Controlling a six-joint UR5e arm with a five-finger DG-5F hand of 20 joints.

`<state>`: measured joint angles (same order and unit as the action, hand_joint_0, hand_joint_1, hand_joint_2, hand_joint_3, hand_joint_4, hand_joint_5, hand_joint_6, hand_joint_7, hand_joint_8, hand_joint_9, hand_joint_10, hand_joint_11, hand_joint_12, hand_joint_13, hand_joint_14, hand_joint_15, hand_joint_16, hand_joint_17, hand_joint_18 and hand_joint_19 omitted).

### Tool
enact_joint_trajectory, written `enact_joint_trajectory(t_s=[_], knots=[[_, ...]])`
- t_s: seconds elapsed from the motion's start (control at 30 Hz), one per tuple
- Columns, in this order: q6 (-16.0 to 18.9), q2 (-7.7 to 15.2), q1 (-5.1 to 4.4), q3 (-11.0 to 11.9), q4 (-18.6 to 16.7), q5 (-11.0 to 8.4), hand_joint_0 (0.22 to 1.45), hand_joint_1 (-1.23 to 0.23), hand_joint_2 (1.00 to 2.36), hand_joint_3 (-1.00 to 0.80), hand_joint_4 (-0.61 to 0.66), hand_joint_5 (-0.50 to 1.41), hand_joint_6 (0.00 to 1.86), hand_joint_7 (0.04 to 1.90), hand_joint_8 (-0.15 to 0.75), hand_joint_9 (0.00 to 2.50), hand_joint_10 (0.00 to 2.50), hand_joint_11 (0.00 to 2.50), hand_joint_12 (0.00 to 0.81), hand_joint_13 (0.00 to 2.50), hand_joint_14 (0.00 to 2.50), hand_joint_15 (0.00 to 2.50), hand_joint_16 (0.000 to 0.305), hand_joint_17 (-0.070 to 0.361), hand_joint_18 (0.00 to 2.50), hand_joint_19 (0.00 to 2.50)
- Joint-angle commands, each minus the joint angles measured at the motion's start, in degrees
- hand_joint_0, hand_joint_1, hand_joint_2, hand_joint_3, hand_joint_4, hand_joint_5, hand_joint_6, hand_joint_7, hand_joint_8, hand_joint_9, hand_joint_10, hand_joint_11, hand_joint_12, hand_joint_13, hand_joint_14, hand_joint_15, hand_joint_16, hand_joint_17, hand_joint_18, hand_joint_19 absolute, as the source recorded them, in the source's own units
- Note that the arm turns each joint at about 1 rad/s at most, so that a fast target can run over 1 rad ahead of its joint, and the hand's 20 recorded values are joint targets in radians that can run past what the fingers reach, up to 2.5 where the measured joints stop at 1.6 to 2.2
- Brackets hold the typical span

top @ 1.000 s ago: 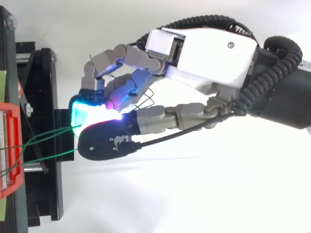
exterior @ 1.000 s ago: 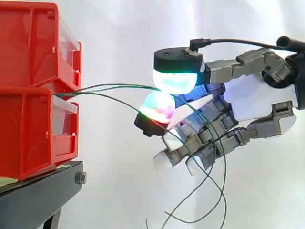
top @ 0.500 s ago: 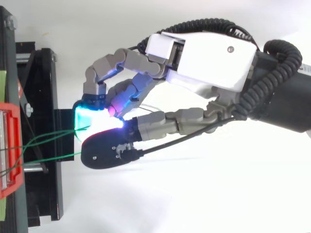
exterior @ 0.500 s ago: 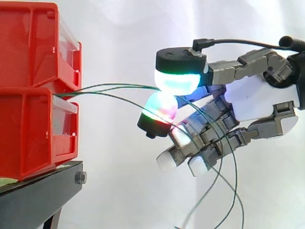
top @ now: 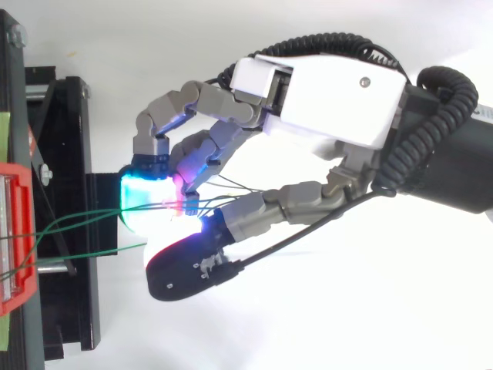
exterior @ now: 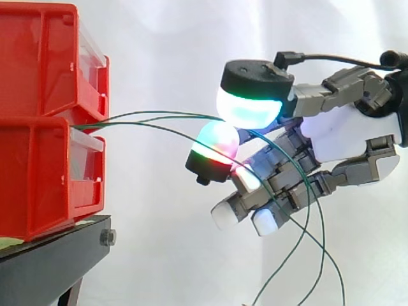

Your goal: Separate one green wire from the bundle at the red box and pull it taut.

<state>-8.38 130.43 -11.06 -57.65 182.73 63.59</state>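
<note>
Currently green wires (exterior: 178,115) run from the red box (exterior: 38,172) into the hand (exterior: 344,134). Fingers curled round them, thumb pad (exterior: 248,108) above, one fingertip (exterior: 215,141) below. More than one strand caught. Thin, light, springy, likely slick: pinch a single strand pad-to-pad in the open span, where strands run apart. Versus half a second ago: thumb lifted and swung aside, hand slightly farther from box.

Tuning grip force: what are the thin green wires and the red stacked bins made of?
Thin green wires: probably plastic-insulated, smooth, slightly glossy; they hang in springy curves. Red stacked bins: apparently moulded hard plastic, uniform colour, soft sheen, clear front panels.
</note>
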Motion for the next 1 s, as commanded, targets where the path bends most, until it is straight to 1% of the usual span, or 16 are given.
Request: enact_joint_trajectory(t_s=[0.0, 0.03, 0.07, 0.1, 0.13, 0.17, 0.23, 0.3, 0.43, 0.63, 0.77, 0.8, 0.87, 0.9, 0.93, 0.97], knots=[[0.0, 0.0, -0.01, 0.0, 0.0, 0.13, 0.51, -0.69, 1.00, -0.50, 0.16, -0.16, 0.90, 0.96, 0.293, 1.03, 0.03, 0.78, 0.364, 0.77, 0.02, 0.46, 0.059, 0.133, 0.74, 0.61], [0.1, 0.0, -0.01, 0.0, 0.1, 0.13, 0.52, -0.61, 1.00, -0.50, 0.16, -0.16, 0.90, 0.98, 0.293, 1.04, 0.02, 0.77, 0.366, 0.77, 0.02, 0.46, 0.059, 0.132, 0.74, 0.62], [0.1, 0.0, -0.01, 0.0, 0.1, 0.13, 0.52, -0.61, 1.00, -0.50, 0.16, -0.16, 0.90, 0.98, 0.293, 1.04, 0.02, 0.77, 0.366, 0.77, 0.02, 0.46, 0.059, 0.132, 0.74, 0.62], [0.1, 0.0, -0.01, 0.0, 0.1, 0.13, 0.56, -0.55, 1.00, -0.50, 0.16, -0.16, 0.89, 1.01, 0.287, 1.04, 0.03, 0.78, 0.358, 0.77, 0.02, 0.47, 0.056, 0.127, 0.73, 0.64], [0.2, 0.0, -0.01, 0.0, 0.1, 0.13, 0.58, -0.55, 1.01, -0.43, 0.16, -0.16, 0.89, 1.02, 0.282, 1.04, 0.03, 0.78, 0.355, 0.77, 0.02, 0.47, 0.056, 0.125, 0.73, 0.64], [0.2, 0.0, -0.01, 0.0, 0.0, 0.13, 0.59, -0.56, 1.01, -0.41, 0.15, -0.16, 0.89, 1.02, 0.283, 1.05, 0.03, 0.77, 0.354, 0.77, 0.02, 0.47, 0.056, 0.125, 0.73, 0.64], [0.2, 0.0, -0.01, 0.0, 0.0, 0.13, 0.60, -0.62, 1.02, -0.30, 0.15, -0.16, 0.89, 1.04, 0.284, 1.04, 0.03, 0.78, 0.355, 0.77, 0.02, 0.47, 0.056, 0.125, 0.73, 0.64], [0.2, 0.0, -0.01, 0.0, 0.0, 0.13, 0.60, -0.66, 1.02, -0.25, 0.14, -0.16, 0.89, 1.05, 0.286, 1.04, 0.03, 0.78, 0.355, 0.77, 0.02, 0.47, 0.056, 0.125, 0.73, 0.64], [0.3, 0.0, -0.01, 0.0, 0.1, 0.13, 0.62, -0.73, 1.02, -0.19, 0.09, -0.16, 0.90, 1.04, 0.288, 1.02, 0.03, 0.78, 0.356, 0.76, 0.02, 0.47, 0.055, 0.125, 0.74, 0.63], [0.4, 0.0, 0.16, 0.0, 0.0, 0.22, 0.65, -0.82, 1.02, -0.27, 0.08, -0.17, 0.91, 1.01, 0.272, 0.98, 0.03, 0.79, 0.348, 0.72, 0.02, 0.46, 0.055, 0.124, 0.71, 0.61], [0.4, 0.1, 0.25, 0.0, 0.0, 0.31, 0.66, -0.88, 1.01, -0.42, 0.12, -0.18, 0.91, 0.99, 0.272, 0.96, 0.02, 0.78, 0.340, 0.70, 0.02, 0.45, 0.055, 0.123, 0.70, 0.60], [0.4, 0.0, 0.25, 0.0, 0.0, 0.31, 0.64, -0.88, 1.00, -0.50, 0.13, -0.18, 0.91, 0.99, 0.273, 0.96, 0.03, 0.78, 0.342, 0.70, 0.02, 0.45, 0.055, 0.123, 0.70, 0.60], [0.4, 0.0, 0.25, 0.0, 0.0, 0.31, 0.59, -0.85, 1.00, -0.50, 0.14, -0.17, 0.91, 0.98, 0.269, 0.97, 0.03, 0.78, 0.343, 0.71, 0.02, 0.46, 0.055, 0.123, 0.70, 0.61], [0.4, 0.0, 0.25, -0.1, 0.0, 0.31, 0.57, -0.82, 1.00, -0.50, 0.14, -0.17, 0.90, 0.98, 0.276, 0.98, 0.03, 0.78, 0.347, 0.72, 0.02, 0.45, 0.056, 0.125, 0.70, 0.61], [0.4, 0.0, 0.25, 0.0, 0.0, 0.31, 0.53, -0.74, 1.00, -0.50, 0.15, -0.17, 0.90, 0.98, 0.285, 1.00, 0.03, 0.78, 0.357, 0.73, 0.02, 0.46, 0.057, 0.129, 0.71, 0.62], [0.4, 0.0, 0.25, 0.0, 0.0, 0.31, 0.53, -0.72, 1.00, -0.50, 0.16, -0.17, 0.90, 0.99, 0.285, 1.01, 0.03, 0.77, 0.361, 0.74, 0.02, 0.46, 0.058, 0.130, 0.72, 0.62]])
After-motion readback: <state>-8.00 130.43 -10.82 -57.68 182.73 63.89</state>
